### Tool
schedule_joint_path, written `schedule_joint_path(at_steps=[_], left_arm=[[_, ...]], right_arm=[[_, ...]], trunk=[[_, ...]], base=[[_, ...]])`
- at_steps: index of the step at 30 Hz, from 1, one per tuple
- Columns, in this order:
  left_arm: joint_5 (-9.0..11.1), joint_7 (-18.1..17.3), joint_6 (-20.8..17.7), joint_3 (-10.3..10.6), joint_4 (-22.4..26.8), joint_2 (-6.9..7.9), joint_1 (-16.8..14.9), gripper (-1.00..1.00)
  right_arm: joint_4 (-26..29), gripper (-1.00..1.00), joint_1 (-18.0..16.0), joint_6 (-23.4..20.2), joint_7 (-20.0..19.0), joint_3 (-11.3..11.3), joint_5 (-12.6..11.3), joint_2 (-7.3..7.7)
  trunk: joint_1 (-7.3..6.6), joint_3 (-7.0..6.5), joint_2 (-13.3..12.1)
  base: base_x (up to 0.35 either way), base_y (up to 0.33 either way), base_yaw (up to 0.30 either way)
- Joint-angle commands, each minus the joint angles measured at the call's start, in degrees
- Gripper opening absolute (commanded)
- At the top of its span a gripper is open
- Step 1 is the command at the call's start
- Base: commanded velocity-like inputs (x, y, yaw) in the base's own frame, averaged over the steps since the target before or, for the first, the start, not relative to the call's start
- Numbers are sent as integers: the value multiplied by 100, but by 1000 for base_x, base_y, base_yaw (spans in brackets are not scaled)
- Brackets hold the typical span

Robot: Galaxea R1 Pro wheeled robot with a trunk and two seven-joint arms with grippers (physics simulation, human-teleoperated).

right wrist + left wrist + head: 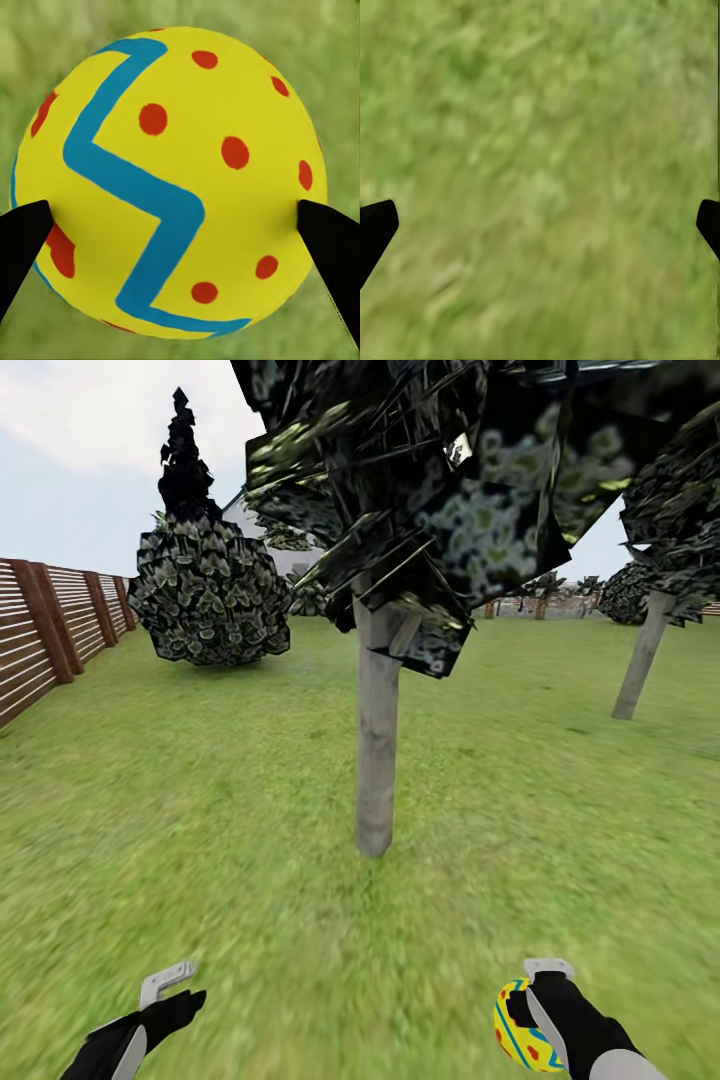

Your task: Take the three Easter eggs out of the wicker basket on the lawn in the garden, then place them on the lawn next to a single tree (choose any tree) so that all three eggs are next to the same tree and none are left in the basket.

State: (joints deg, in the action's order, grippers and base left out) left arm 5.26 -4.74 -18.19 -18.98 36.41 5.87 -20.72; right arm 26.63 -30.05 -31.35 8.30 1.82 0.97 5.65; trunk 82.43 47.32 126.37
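Straight ahead in the head view stands a small tree (376, 760) with a slim grey trunk and a ragged dark crown, rooted in the lawn (250, 880). My right gripper (522, 1010) is low at the right, shut on a yellow Easter egg (522, 1028) with blue zigzag and red dots. The right wrist view has that egg (165, 184) pinched between both black fingertips (22, 240). My left gripper (172, 990) hangs low at the left, open and empty; its fingertips (375, 229) frame bare grass (540, 180). The wicker basket and the other eggs are out of view.
A brown slat fence (50, 630) runs along the left. A round dark bush (208, 595) and a near-black conifer (185, 455) stand behind at the left. A leaning trunk (642, 655) rises at the right. Open grass surrounds the near tree.
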Motion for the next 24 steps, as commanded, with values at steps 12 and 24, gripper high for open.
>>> schedule_joint_path(at_steps=[12, 24], left_arm=[[46, -9, -96, -18, 0, -7, -1, 100], [58, -18, -47, -23, 6, -7, 0, 100]], right_arm=[[9, -100, -1, -29, 5, -2, 9, -19], [9, -100, -1, -29, 5, -10, 9, -36]], trunk=[[2, 6, 2], [2, 6, 2]], base=[[295, -191, 0], [290, -155, 0]])
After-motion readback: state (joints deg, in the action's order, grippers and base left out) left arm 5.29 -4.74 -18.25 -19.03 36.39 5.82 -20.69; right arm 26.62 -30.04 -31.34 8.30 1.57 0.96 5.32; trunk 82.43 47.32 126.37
